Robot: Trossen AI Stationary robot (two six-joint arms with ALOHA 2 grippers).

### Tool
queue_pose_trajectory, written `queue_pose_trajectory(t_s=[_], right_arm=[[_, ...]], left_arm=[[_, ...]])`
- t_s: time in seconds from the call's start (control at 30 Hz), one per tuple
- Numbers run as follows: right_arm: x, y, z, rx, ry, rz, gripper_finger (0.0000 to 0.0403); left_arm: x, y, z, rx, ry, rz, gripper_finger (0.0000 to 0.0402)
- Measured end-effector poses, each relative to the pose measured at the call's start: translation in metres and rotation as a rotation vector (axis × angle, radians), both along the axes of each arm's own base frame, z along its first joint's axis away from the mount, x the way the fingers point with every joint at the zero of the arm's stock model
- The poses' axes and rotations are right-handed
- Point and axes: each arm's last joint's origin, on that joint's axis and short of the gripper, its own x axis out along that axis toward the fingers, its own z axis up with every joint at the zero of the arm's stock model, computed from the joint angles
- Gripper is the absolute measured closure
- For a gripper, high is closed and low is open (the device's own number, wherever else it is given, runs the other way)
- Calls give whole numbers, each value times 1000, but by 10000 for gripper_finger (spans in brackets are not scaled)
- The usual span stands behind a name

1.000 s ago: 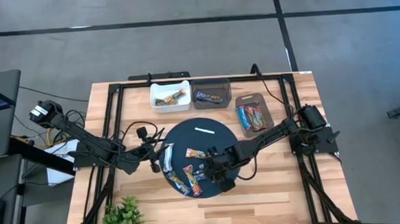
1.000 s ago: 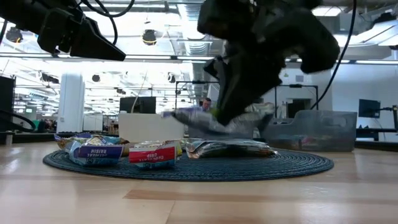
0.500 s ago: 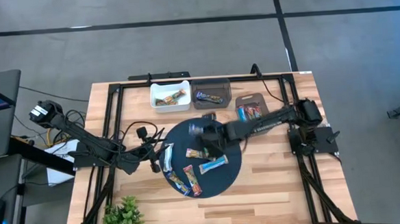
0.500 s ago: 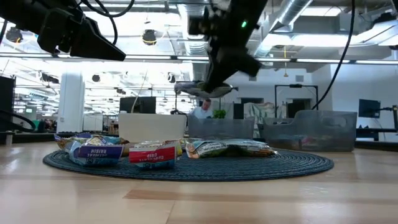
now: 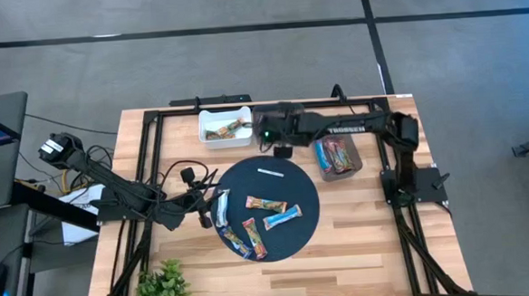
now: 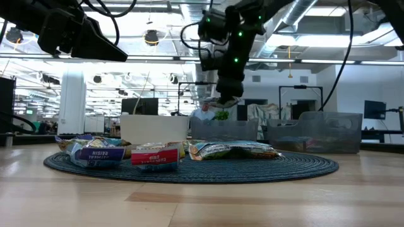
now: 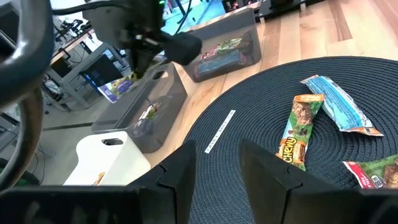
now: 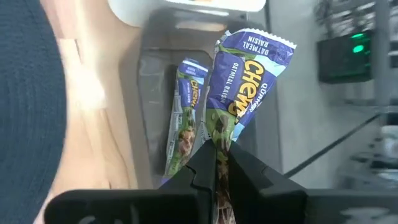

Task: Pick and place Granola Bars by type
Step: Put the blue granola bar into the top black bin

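My right gripper (image 8: 216,163) is shut on a blue granola bar (image 8: 242,81) above the grey middle bin (image 5: 292,112) at the table's far side; another blue bar (image 8: 183,118) lies in that bin. In the low view the gripper (image 6: 224,96) hangs high over the table. Several bars, among them a brown one (image 5: 266,203) and a blue one (image 5: 282,218), lie flat on the round dark mat (image 5: 298,187). My left gripper (image 7: 217,168) stands open at the mat's left edge (image 5: 204,210), with nothing between its fingers. My right gripper pinches the blue bar around its middle between its two fingers. The fingers slant down from above. The bar reaches out past the fingertips, lifted clear, over the grey bin.
A white bin (image 5: 224,127) with brown-green bars stands left of the grey one. A third bin (image 5: 337,153) at the right holds red and blue bars. A thin white strip (image 5: 270,172) lies on the mat's far part. A small plant (image 5: 163,285) stands at the near left corner.
My right gripper has lifted the blue bar off the near part of the mat, swung up and toward the table's far edge, turned as it went, and now holds the bar over the grey bin. It has stayed shut.
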Motion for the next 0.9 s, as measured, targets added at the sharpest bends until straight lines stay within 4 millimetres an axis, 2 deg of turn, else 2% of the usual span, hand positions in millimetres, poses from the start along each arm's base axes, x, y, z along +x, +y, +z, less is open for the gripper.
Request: queue_pose_trajectory(t_s=[0.23,0.4,0.53,0.73,0.9], right_arm=[[-10,-32,-1,82,-30,-53,380],[-11,-40,-1,118,-70,-75,364],[-11,-43,0,123,-94,-88,331],[-10,-40,0,119,-84,-83,279],[-9,-16,16,111,-102,-9,253]], left_arm=[[0,0,-1,6,7,0,283],[0,0,-1,6,7,-1,283],[0,0,-1,7,8,0,283],[-1,1,-2,16,19,5,283],[-1,1,-2,16,19,5,283]])
